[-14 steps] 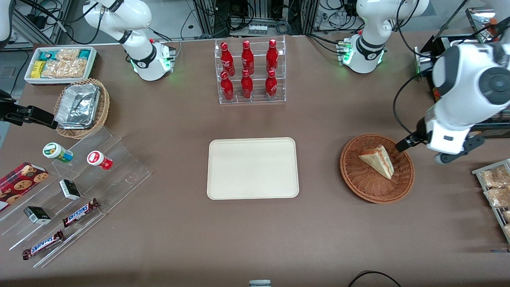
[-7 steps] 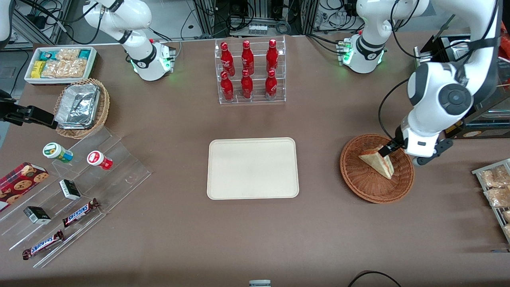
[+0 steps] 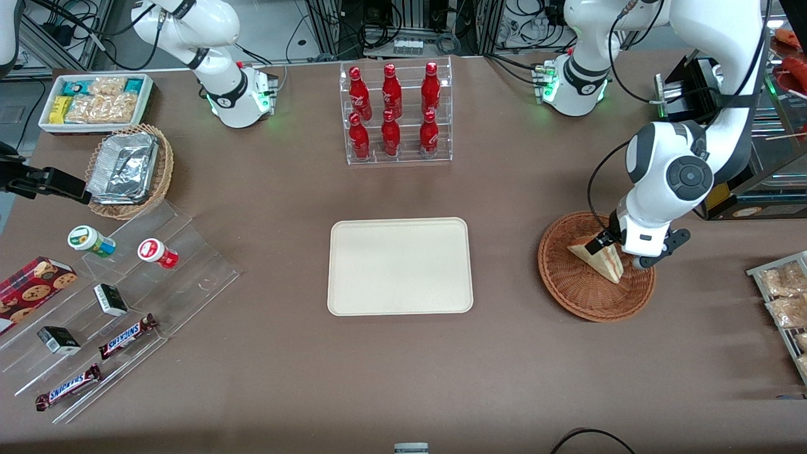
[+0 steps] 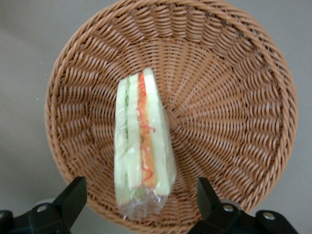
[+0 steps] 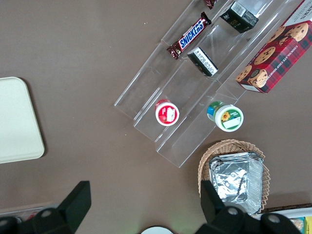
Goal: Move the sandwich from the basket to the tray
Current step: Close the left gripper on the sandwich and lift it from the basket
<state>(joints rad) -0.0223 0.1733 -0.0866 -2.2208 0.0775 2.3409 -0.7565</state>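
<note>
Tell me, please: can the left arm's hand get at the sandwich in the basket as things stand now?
Probably yes. The hand hangs open directly above the sandwich, its fingers apart on either side. Nothing else lies in the basket to block it.

Bright, even overhead light; soft short shadows; mild glare on the sandwich wrap; front view sharp.
</note>
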